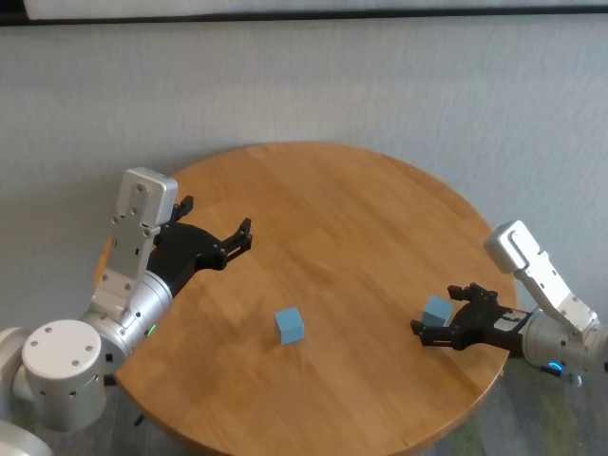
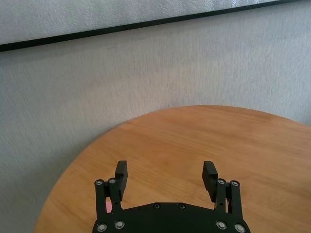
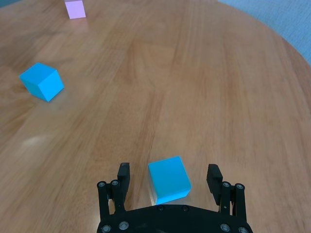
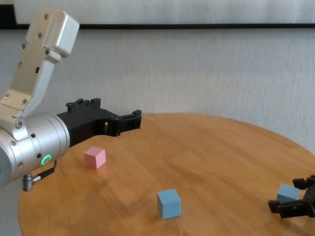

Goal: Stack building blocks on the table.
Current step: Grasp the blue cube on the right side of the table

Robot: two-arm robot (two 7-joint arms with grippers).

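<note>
The right gripper (image 3: 168, 180) sits low at the right side of the round wooden table (image 1: 361, 228), fingers spread, with a light blue block (image 3: 168, 179) resting on the wood between them and not pinched. A second light blue block (image 1: 290, 326) stands alone near the middle front of the table, well apart. A pink block (image 4: 94, 157) lies toward the left side, under the left arm. The left gripper (image 2: 165, 180) hovers above the table's left part, fingers spread, holding nothing.
</note>
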